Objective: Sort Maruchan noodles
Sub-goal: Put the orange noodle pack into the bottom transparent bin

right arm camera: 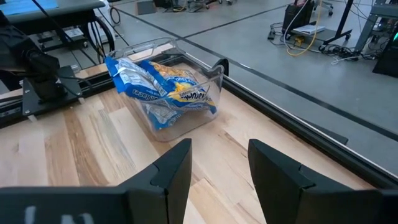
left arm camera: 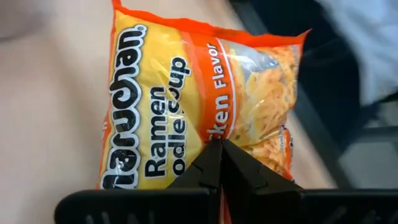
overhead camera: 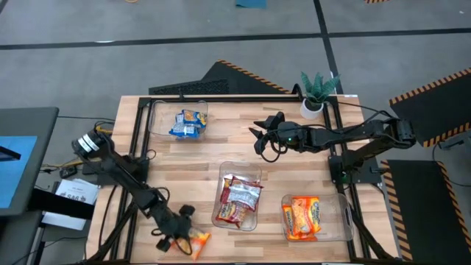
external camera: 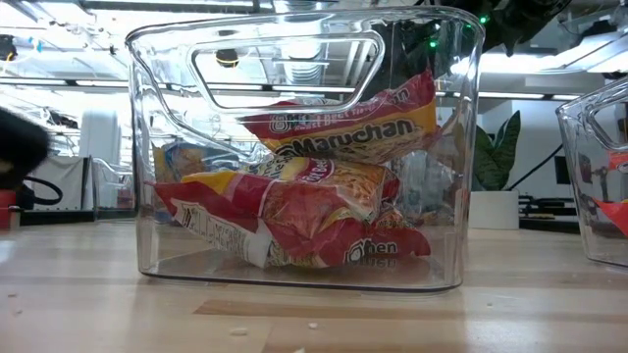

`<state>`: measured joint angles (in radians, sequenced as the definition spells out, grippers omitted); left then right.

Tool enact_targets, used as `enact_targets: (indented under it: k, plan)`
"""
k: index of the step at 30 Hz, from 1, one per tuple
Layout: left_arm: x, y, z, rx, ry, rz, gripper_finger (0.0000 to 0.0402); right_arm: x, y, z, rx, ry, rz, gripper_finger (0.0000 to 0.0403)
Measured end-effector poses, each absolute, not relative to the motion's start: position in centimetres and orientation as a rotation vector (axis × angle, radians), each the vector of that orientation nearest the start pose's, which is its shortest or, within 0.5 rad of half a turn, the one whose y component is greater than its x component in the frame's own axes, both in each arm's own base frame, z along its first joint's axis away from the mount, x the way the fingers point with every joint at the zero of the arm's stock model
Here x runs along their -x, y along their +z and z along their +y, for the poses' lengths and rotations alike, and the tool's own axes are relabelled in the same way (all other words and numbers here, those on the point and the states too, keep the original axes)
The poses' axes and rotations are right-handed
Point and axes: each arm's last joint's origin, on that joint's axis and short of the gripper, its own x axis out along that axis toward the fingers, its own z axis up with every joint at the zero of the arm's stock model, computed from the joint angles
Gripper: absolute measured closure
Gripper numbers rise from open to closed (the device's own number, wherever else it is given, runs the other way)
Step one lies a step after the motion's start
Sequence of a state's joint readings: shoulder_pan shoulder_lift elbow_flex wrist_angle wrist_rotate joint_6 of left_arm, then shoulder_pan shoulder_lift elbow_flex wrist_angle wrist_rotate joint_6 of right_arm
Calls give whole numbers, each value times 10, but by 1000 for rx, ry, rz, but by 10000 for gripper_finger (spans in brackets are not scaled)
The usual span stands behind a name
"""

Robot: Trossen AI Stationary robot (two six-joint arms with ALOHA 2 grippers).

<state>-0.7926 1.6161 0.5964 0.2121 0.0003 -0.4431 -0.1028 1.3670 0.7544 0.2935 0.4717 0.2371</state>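
Observation:
An orange Maruchan packet (left arm camera: 186, 99) is in my left gripper (left arm camera: 217, 149), which is shut on it near the table's near edge, left of centre (overhead camera: 197, 241). My right gripper (right arm camera: 217, 162) is open and touches nothing. It hovers over the table's middle far part (overhead camera: 261, 136), facing the clear bin of blue packets (right arm camera: 165, 93) at the far left (overhead camera: 188, 121). Red-brown packets (external camera: 324, 186) lie heaped in the middle bin (overhead camera: 237, 197). Orange packets (overhead camera: 302, 216) fill the near right bin. My left gripper pinches the orange packet between its two shut fingers, whose tips meet on the printed face (left arm camera: 214, 134) near the middle of the side closest to the wrist. Orange wrapper shows in the slit between the fingers. The fingers hide that edge. I cannot tell whether the packet is lifted clear.
A small potted plant (overhead camera: 316, 94) stands at the far right corner. A black floor mat lies beyond the far edge. Bare wood lies between the three bins. In the low view the middle bin's wall (external camera: 147, 196) stands close in front, and the right bin (external camera: 599, 167) shows at the picture's edge.

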Motion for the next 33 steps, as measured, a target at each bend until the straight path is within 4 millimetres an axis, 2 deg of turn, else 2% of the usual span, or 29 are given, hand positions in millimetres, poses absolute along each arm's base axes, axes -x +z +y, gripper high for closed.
enact_targets:
  k: [5,11,14,20,23,28,33]
  plan:
    - [-190,140,-171,-45,-407,920,401,-287,241,-43,-169,-604,249,221]
    - [-176,161,-127,-241,-28,924,401,-287,241,-43,-169,-604,249,221]
    - [-172,165,-107,-288,114,916,401,-287,241,-43,-169,-604,249,221]
    - [-174,160,-76,-300,220,928,401,-287,241,-43,-169,-604,249,221]
    - [-178,171,-73,-259,227,880,401,-287,241,-43,-168,-604,250,221]
    - [-177,195,-79,-197,89,787,401,-287,241,-43,-168,-604,250,221]
    - [-168,199,-76,-39,90,770,384,-287,240,-41,-167,-599,255,221]
